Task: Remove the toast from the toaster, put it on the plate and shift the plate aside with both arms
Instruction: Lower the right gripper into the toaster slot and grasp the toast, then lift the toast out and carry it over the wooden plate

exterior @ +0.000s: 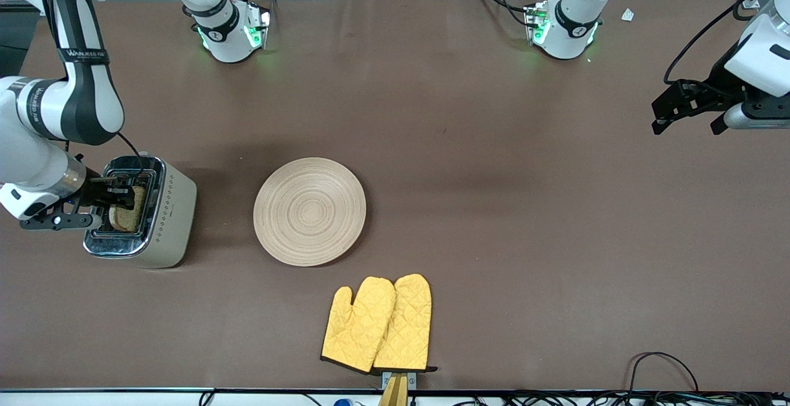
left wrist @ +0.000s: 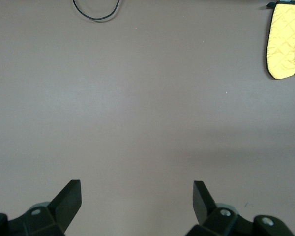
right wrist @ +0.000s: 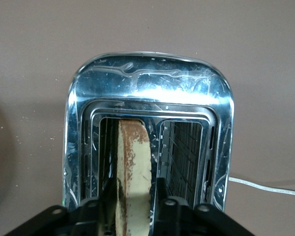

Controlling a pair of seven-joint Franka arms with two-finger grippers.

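The toast (exterior: 126,211) stands upright in a slot of the silver toaster (exterior: 170,215) at the right arm's end of the table. My right gripper (exterior: 120,199) is over the toaster, its fingers closing on both faces of the toast. In the right wrist view the toast (right wrist: 132,162) sits between the right gripper's (right wrist: 133,189) fingers, inside the toaster (right wrist: 147,78); the other slot is empty. The wooden plate (exterior: 310,211) lies empty mid-table, beside the toaster. My left gripper (exterior: 685,125) waits open and empty above bare table at the left arm's end (left wrist: 136,189).
Two yellow oven mitts (exterior: 379,323) lie nearer the front camera than the plate; they also show in the left wrist view (left wrist: 285,42). A black cable loop (exterior: 663,363) lies at the table's front edge. A white cord (right wrist: 265,187) runs from the toaster.
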